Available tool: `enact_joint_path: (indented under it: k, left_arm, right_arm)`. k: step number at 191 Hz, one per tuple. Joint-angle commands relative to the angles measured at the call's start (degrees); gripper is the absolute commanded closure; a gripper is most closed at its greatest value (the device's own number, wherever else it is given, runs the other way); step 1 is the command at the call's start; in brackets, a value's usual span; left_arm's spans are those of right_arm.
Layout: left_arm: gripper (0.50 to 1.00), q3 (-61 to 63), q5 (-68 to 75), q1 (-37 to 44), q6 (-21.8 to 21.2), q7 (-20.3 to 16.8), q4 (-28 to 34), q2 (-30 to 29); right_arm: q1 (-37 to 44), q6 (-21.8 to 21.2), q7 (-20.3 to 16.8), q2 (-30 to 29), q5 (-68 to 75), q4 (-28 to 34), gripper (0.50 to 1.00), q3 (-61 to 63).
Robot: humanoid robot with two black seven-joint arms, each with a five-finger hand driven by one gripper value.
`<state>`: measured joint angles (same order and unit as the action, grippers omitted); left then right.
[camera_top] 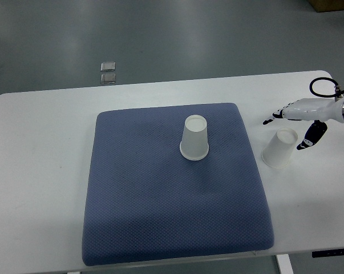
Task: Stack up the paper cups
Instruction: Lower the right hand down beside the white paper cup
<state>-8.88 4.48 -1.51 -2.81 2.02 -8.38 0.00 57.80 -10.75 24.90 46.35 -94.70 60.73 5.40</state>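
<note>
A white table (40, 171) is seen from steeply above, with a square blue-grey padded mat (160, 217) laid across its middle. One white paper cup (194, 137) stands upside down on the mat, a little toward twelve o'clock from the mat's centre. A second white paper cup (280, 147), also upside down, stands on the bare table just off the mat's edge, at about three o'clock from the first cup and well apart from it.

The right hand (300, 127) reaches in from the picture's right edge and hovers near that second cup, at roughly one o'clock from it. Its white fingers are spread and loose, the dark fingertips pointing across and down on either side of the cup's top. It grasps nothing. The left hand is not in view.

Likely risks, judged from this layout: the cup is light and sits on a smooth tabletop, so an off-centre closing of the fingers could push it over or slide it away instead of gripping it. Squeezing too hard could dent the thin wall. When carried to the mat, a tilted cup could catch the other cup's base and knock it over on the soft padding.

Whether any fingertip already touches the cup is hard to tell. The arm is cut off at the right edge. Two small square objects (108, 72) on the floor (189, 34) beyond the table cannot be identified.
</note>
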Motion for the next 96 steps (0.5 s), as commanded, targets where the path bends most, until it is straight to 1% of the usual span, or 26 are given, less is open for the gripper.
enact_joint_path:
  k: [1,48,84,96]
  left_arm:
    - [0.500,0.00,0.00,0.01,0.00,0.00,0.03,0.00]
    - [0.500,0.00,0.00,0.01,0.00,0.00,0.03,0.00]
    - [0.500,0.00,0.00,-0.07,0.00,0.00,0.03,0.00]
    - [0.500,0.00,0.00,0.01,0.00,0.00,-0.06,0.00]
  right_arm:
    - [-1.28,1.44,-0.03,-1.09,-0.67,-1.31,0.595,-0.74]
    - [-3.75,5.21,0.15,-3.81,-1.81,-5.09,0.599,-0.91]
    - [-3.75,5.39,0.15,-3.81,-1.81,-5.00,0.609,-0.91]
    - [-3.83,5.39,0.24,-3.81,-1.81,-5.00,0.626,-0.91]
